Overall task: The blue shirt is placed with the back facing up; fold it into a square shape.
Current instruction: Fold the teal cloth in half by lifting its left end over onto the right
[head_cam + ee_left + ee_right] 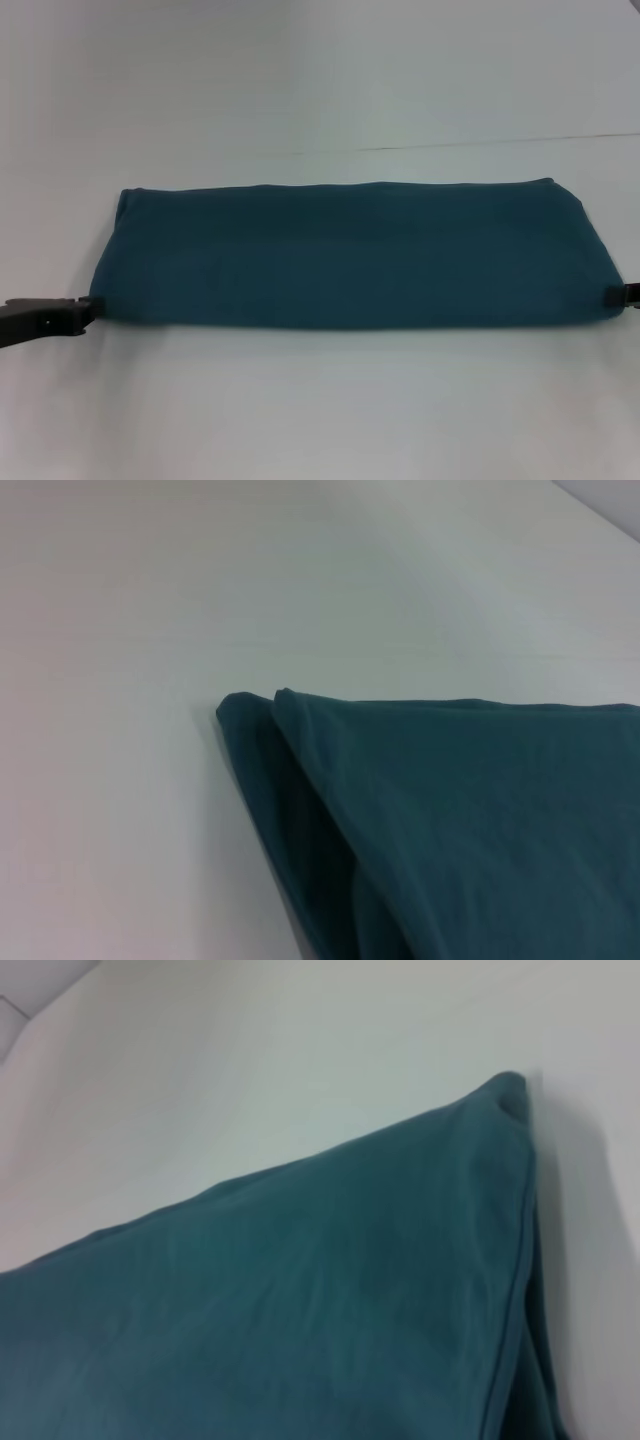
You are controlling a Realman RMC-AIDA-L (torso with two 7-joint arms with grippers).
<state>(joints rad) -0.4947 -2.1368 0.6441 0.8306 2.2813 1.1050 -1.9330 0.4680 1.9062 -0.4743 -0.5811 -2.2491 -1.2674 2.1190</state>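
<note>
The blue shirt (350, 255) lies folded into a long, wide band across the white table. My left gripper (92, 308) is shut on its near left corner, coming in from the left edge. At the right edge, my right gripper (618, 295) is shut on the near right corner, with only its black tip showing. The near edge runs straight and taut between the two. The left wrist view shows a layered corner of the shirt (480, 820) close up. A hemmed corner of the shirt (300, 1300) fills the right wrist view. No fingers show in either wrist view.
The white table (320, 410) stretches in front of and behind the shirt. A thin dark seam (450, 146) crosses the surface beyond the shirt's far edge. Nothing else stands on the table.
</note>
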